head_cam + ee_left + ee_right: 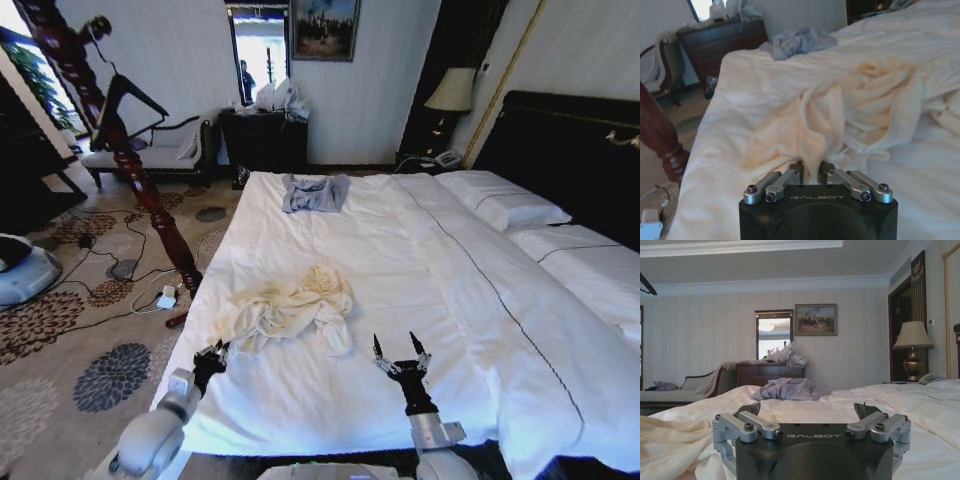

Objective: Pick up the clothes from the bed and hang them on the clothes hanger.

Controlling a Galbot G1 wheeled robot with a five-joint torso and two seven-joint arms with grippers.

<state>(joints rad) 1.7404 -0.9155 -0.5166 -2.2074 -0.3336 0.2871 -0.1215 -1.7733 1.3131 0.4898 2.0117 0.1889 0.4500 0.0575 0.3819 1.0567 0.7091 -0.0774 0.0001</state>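
The clothes [290, 305], a cream garment, lie crumpled on the white bed [400, 250] towards its left side. My left gripper [212, 358] is at the garment's near left edge. In the left wrist view it [810, 172] is slightly open around a raised fold of the cream fabric [860, 105]. My right gripper [398, 350] stands open over bare sheet, just right of the garment and apart from it; its fingers [752, 409] are spread wide with nothing between them. The black clothes hanger [128, 98] hangs on the reddish wooden pole [130, 165] left of the bed.
A blue-grey garment [314, 192] lies near the bed's far end. Pillows [500, 200] and a dark headboard [570, 150] are on the right. A dresser [265, 140] and a chaise [150, 155] stand by the far wall. Cables and a power strip [165, 298] lie on the carpet.
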